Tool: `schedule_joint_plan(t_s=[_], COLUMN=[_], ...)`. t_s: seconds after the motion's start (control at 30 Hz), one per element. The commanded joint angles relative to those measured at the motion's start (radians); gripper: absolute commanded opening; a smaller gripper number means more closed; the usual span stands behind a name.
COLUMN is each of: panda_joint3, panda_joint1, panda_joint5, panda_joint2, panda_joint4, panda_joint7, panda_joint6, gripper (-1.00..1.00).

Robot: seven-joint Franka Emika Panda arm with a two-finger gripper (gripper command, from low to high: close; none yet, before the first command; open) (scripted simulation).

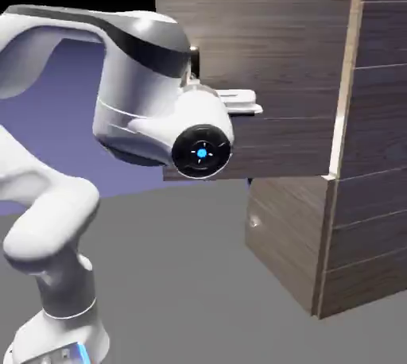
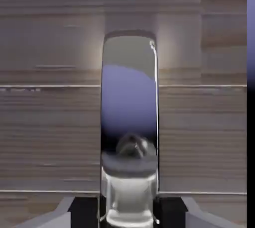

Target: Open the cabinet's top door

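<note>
I hold gripper (image 2: 129, 212) clenched on handle (image 2: 129, 122); chrome bar fills hand view between fingertips (image 2: 84, 209). Top door (image 1: 262, 76) swung well out from cabinet (image 1: 374, 156), hinged at pale trim edge, panel facing me. Arm (image 1: 135, 108) sits in front of door, hides grip in exterior view, so contact there probably firm, can't confirm. Lower door (image 1: 286, 235) below looks shut.

Grey table (image 1: 175, 275) carries cabinet (image 1: 374, 195) at exterior view's right & arm base (image 1: 60, 338) at lower left, well apart.
</note>
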Motion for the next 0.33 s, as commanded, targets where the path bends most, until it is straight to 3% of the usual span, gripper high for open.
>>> schedule_joint_plan(t_s=[0.0, 0.27, 0.3], panda_joint3=[-0.022, -0.164, -0.164], panda_joint1=[0.016, 0.116, 0.116], panda_joint5=[-0.015, -0.091, -0.091], panda_joint2=[0.036, 0.307, 0.307], panda_joint4=[0.033, 0.286, 0.286], panda_joint7=[-0.015, -0.14, -0.14], panda_joint6=[-0.036, -0.299, -0.299], gripper=[-1.0, -1.0, 1.0])
